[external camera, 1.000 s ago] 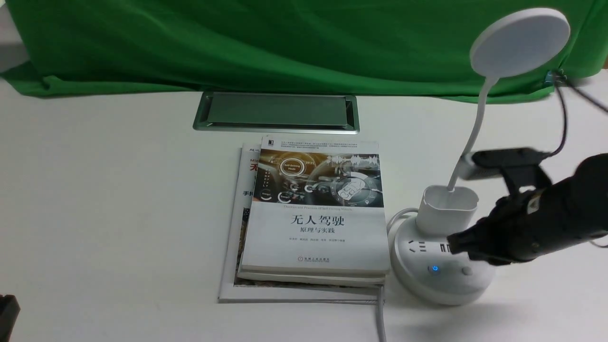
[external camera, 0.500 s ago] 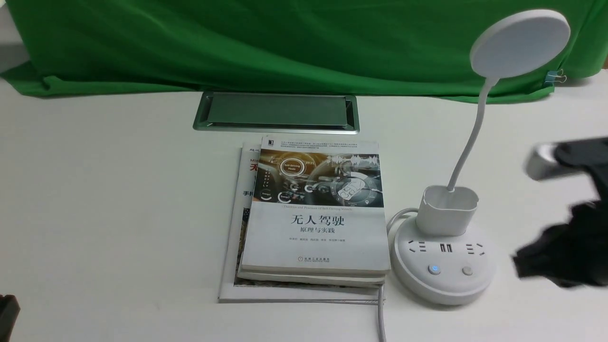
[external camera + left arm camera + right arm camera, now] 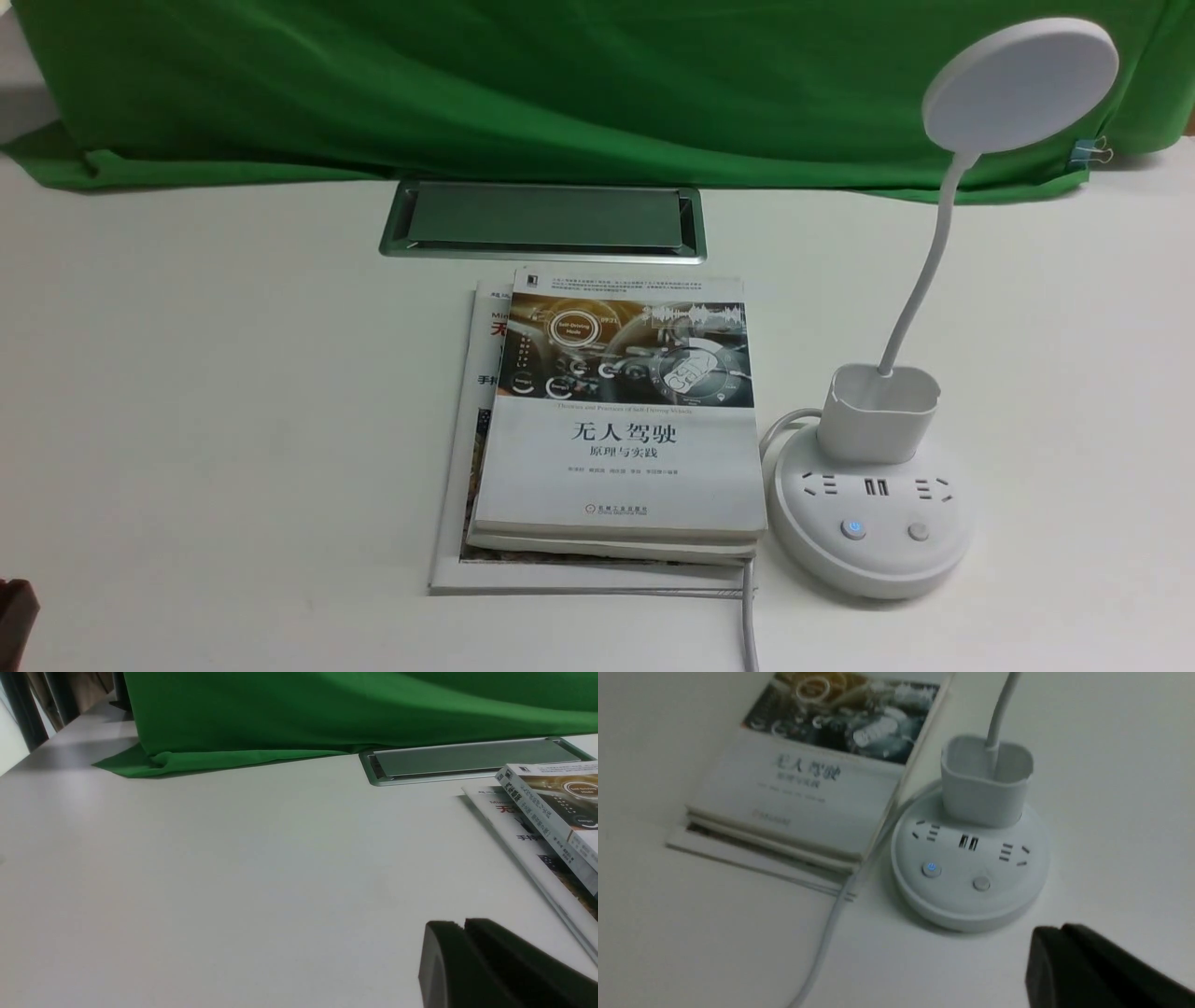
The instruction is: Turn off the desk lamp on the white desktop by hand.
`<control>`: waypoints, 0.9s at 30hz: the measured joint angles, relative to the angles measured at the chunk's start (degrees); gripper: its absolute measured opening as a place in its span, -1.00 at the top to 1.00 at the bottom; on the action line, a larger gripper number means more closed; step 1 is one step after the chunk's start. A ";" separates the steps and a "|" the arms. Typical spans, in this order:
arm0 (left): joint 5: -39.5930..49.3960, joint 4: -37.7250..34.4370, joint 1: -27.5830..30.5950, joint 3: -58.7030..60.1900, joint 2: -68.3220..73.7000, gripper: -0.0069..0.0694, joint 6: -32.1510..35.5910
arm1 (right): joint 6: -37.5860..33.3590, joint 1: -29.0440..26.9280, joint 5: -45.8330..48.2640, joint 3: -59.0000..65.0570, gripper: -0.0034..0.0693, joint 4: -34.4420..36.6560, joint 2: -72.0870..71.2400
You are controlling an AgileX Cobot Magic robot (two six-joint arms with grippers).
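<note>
The desk lamp (image 3: 868, 527) stands at the right of the white desktop (image 3: 233, 373), its disc head (image 3: 1019, 86) raised on a thin neck above a cup-shaped holder (image 3: 878, 411). On its round base the left button (image 3: 852, 529) glows blue and the right button (image 3: 919, 532) is plain grey. The hand is out of the front view. In the right wrist view my right gripper (image 3: 1059, 928) is shut and empty, hanging apart from the lamp base (image 3: 971, 900). My left gripper (image 3: 462, 924) is shut and empty over bare desktop, far from the lamp.
A stack of books (image 3: 616, 420) lies just left of the lamp base, with the lamp's white cable (image 3: 747, 625) running toward the front edge. A silver hatch (image 3: 541, 219) sits behind the books, before the green cloth (image 3: 560, 84).
My right arm has pulled back to the right from the lamp base and left the front view. The blue button light stays on. The left arm has not moved.
</note>
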 joint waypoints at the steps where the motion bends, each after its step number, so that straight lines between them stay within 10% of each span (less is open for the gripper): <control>1: 0.00 0.00 0.00 0.00 0.00 0.77 0.00 | -0.07 0.00 -1.68 0.58 0.80 -0.42 -2.20; 13: 0.00 1.05 0.00 0.00 0.00 0.77 0.00 | -1.44 -16.79 -31.85 29.32 0.80 -1.89 -22.41; 27: -0.04 1.05 0.00 0.00 -0.04 0.77 0.00 | -6.26 -17.04 -26.88 34.29 0.81 -3.18 -28.87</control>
